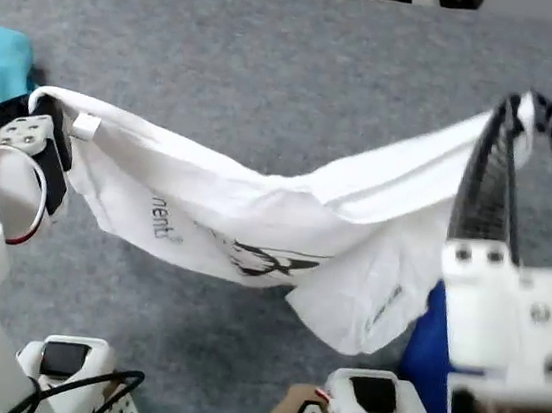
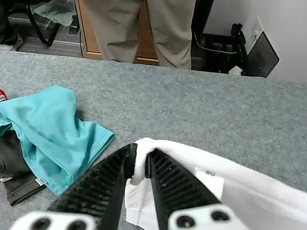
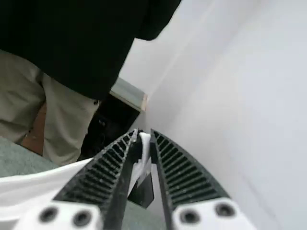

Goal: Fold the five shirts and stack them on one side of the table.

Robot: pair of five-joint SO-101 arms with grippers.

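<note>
Okay, I've got the white shirt [image 1: 254, 224] strung up between both arms. The left gripper [image 2: 140, 152] is clamped on one bunched corner over the left side of the worktop [image 1: 273, 65], and the right gripper [image 3: 143, 136] is pinched tight on another edge, lifted high on the right. The cloth sags in the middle with its print facing up, and I can't tell whether the low belly of it touches the worktop. As for progress, I'd call it early. I see no folded piece and no stack on either side, and this shirt is only being spread, not creased. The teal shirt [image 2: 53, 127] lies crumpled at the left edge, on top of a dark garment [image 2: 17, 172], and a blue cloth [image 1: 429, 351] sits at the near right, partly behind my right arm. All of them are still waiting. No bins or baskets in play; everything loose lies straight on the worktop.
</note>
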